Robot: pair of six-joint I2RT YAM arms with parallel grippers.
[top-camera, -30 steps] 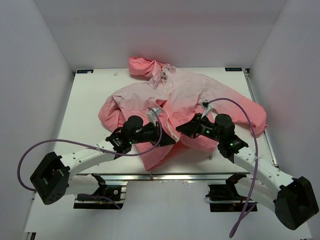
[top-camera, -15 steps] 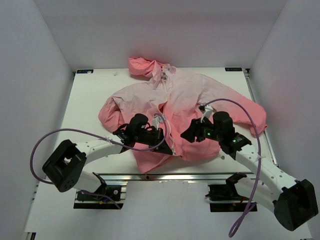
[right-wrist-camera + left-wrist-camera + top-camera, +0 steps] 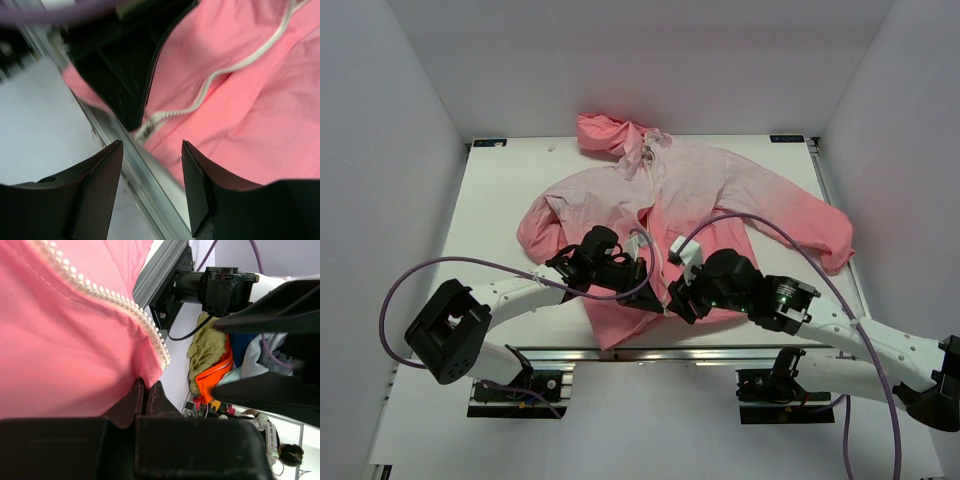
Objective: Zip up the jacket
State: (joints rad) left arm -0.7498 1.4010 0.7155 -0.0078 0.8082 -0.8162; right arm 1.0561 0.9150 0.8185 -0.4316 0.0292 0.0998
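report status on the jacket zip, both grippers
Left gripper shut on jacket hem beside the zipper teeth. Right gripper open over the zipper end at the table edge. Zipper not joined. Grippers crowded close there.

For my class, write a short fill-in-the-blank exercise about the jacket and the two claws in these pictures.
The jacket on the table is coloured ____.
The left claw is ____ on the jacket's fabric, beside the zipper.
The right claw is ____ and holds nothing.
Missing words: pink; shut; open.

pink hooded jacket [image 3: 720, 195], unzipped, spread flat
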